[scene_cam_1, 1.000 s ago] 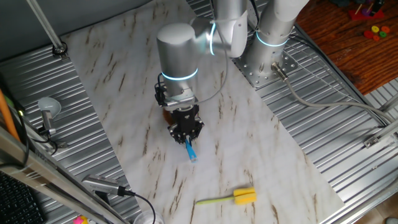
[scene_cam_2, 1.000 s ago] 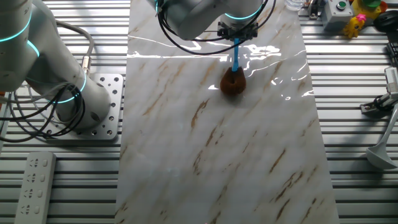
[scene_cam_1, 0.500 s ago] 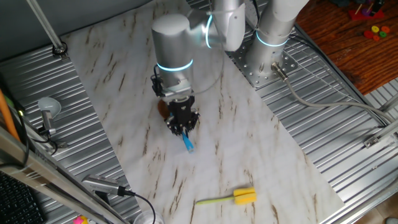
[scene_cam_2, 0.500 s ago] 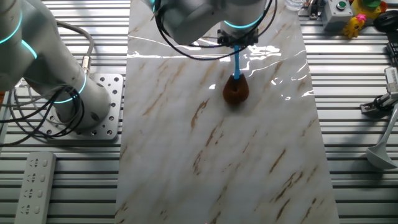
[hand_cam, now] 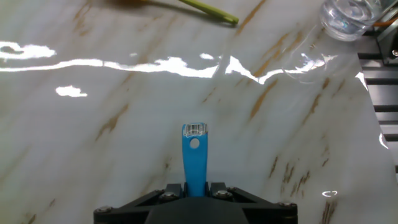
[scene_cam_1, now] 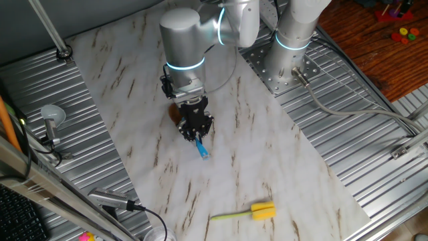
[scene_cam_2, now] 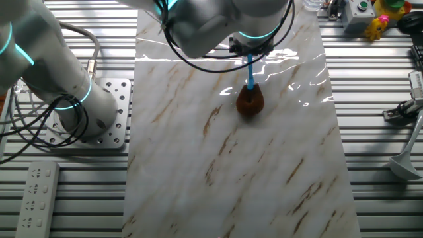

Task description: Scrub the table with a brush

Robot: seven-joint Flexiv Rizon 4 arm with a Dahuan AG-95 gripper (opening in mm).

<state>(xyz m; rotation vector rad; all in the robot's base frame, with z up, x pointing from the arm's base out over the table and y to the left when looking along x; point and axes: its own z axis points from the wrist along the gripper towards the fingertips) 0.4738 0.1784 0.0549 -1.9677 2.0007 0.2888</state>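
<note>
The brush has a round brown bristle head [scene_cam_2: 250, 102] resting on the white marble-patterned table [scene_cam_2: 198, 165] and a light-blue handle [scene_cam_2: 250, 71]. My gripper [scene_cam_1: 195, 131] is shut on the handle. In one fixed view the handle's free end [scene_cam_1: 202, 151] sticks out below the fingers and the brown head [scene_cam_1: 174, 114] peeks out behind the wrist. In the hand view the blue handle [hand_cam: 194, 158] runs out from between the closed jaws over the table [hand_cam: 93, 93].
A yellow brush [scene_cam_1: 262, 211] with a thin yellow-green handle lies on the sheet nearer the front; its handle [hand_cam: 208, 11] shows at the top of the hand view. A clear glass [hand_cam: 349, 15] stands at the sheet's corner. The arm's base [scene_cam_1: 287, 67] and ribbed grey metal [scene_cam_1: 348, 147] surround the sheet.
My gripper and the brush have shifted across the table, up in one fixed view; the brown head slid slightly along the sheet in the other.
</note>
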